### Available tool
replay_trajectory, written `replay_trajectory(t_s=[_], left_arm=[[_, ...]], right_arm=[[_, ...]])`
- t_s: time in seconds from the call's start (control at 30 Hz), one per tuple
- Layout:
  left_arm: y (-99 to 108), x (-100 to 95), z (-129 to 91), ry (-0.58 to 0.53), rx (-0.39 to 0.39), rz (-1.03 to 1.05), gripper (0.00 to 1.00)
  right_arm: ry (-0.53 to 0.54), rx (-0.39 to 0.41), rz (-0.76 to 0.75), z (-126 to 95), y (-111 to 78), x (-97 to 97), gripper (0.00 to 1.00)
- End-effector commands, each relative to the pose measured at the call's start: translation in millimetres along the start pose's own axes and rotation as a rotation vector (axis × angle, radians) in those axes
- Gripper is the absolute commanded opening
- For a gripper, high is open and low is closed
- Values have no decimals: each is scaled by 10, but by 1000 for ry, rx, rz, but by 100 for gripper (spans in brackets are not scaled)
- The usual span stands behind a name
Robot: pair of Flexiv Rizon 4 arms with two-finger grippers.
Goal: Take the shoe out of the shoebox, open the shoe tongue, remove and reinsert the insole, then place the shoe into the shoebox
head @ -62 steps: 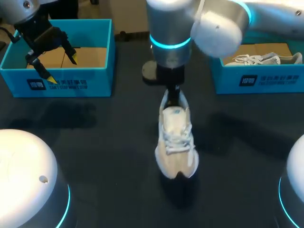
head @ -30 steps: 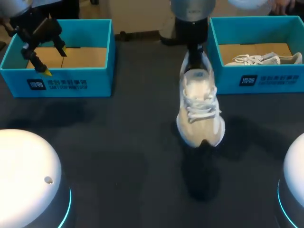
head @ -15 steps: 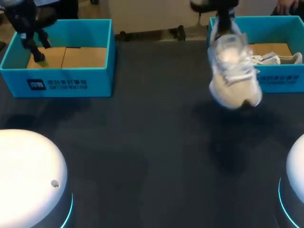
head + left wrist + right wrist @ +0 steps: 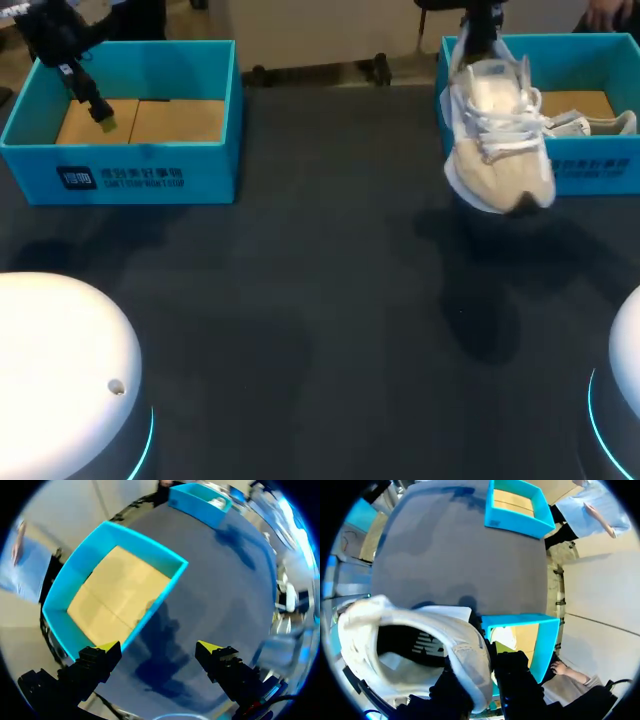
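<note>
A white and beige shoe (image 4: 497,140) hangs toe-down in the air over the front left wall of the right blue shoebox (image 4: 590,172). My right gripper (image 4: 479,38) is shut on its heel collar. In the right wrist view the shoe (image 4: 420,640) shows its dark inside, with the collar pinched in the gripper (image 4: 482,680) and the right shoebox (image 4: 543,635) below. A second white shoe (image 4: 570,125) lies in that box. My left gripper (image 4: 92,100) hangs open over the left shoebox (image 4: 120,175). Its fingers (image 4: 159,650) are spread wide and hold nothing, above that shoebox (image 4: 120,595).
The left shoebox holds only its cardboard floor. The dark table (image 4: 300,300) stretches between the two boxes. My arms' white bases (image 4: 60,370) sit at the near corners.
My right arm has lifted the shoe from the table's middle and carried it up and right to the right shoebox. The left gripper shifted slightly over the left box.
</note>
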State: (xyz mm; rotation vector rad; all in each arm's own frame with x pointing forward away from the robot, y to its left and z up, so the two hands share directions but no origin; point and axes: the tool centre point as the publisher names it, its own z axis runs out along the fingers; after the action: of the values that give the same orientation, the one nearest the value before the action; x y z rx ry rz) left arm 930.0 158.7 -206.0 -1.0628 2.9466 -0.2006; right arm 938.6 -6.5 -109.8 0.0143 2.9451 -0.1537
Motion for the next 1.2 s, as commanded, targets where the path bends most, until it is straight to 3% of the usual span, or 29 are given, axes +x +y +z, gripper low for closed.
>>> replay_trajectory(t_s=[0.03, 0.33, 0.53, 0.57, 0.97, 1.03, 1.13, 1.2], left_arm=[[14, -8, 13, -157, -70, -686, 100], [113, -329, -3, -77, -123, -1142, 100], [206, -446, -93, -37, -175, -1272, 100], [206, -446, -93, -37, -175, -1272, 100], [203, -445, -55, -44, -175, -1276, 100], [183, -465, -29, -44, -175, -1281, 100], [176, -475, -21, -43, -180, -1280, 100], [193, -490, -36, -54, -189, -1288, 100]], right_arm=[[-2, -12, 13, 8, -241, -209, 0], [-34, 33, 71, -107, -734, -736, 0], [-53, 34, 61, -218, -913, -1033, 0], [-52, 37, 59, -209, -975, -1136, 0], [-52, 37, 59, -209, -975, -1136, 0], [-56, -24, 53, -158, -1073, -1252, 0], [-65, -8, 64, -146, -1214, -1390, 0], [-91, -35, 57, -129, -1383, -1582, 0]])
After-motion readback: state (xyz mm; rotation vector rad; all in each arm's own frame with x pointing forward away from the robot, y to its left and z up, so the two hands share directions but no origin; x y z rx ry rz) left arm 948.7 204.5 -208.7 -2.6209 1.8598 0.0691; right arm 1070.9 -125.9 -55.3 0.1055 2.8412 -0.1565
